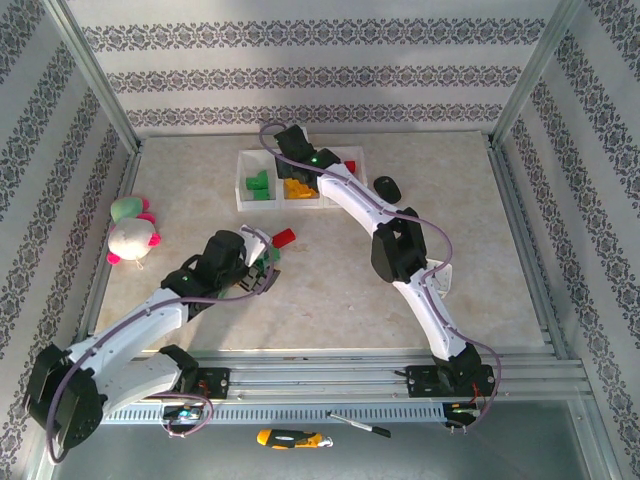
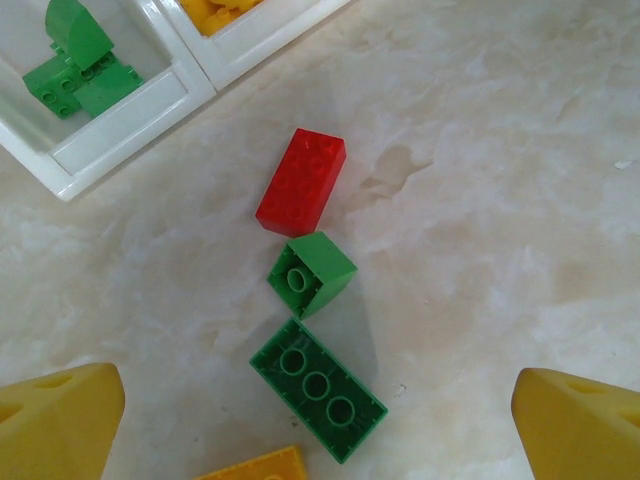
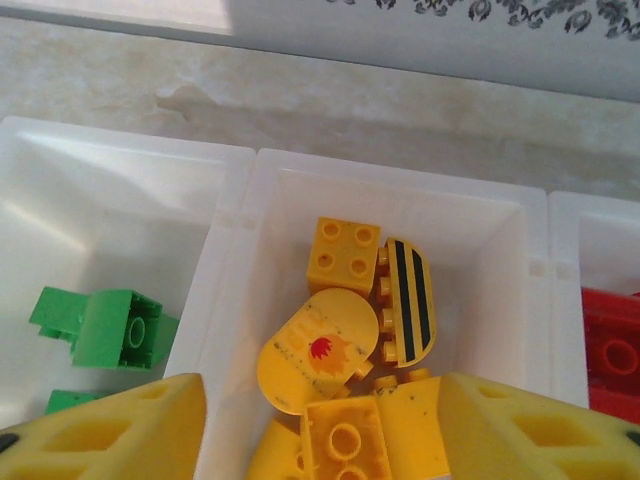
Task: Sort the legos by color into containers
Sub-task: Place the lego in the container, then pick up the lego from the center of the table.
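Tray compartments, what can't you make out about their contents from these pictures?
- Red compartment: top view, right arm partly covers it; right wrist view, the frame's right edge cuts it off.
- Yellow compartment: right wrist view, its near part is hidden behind the right jaws.
- Green compartment: left wrist view, cut off at the top-left corner; brick count unclear.
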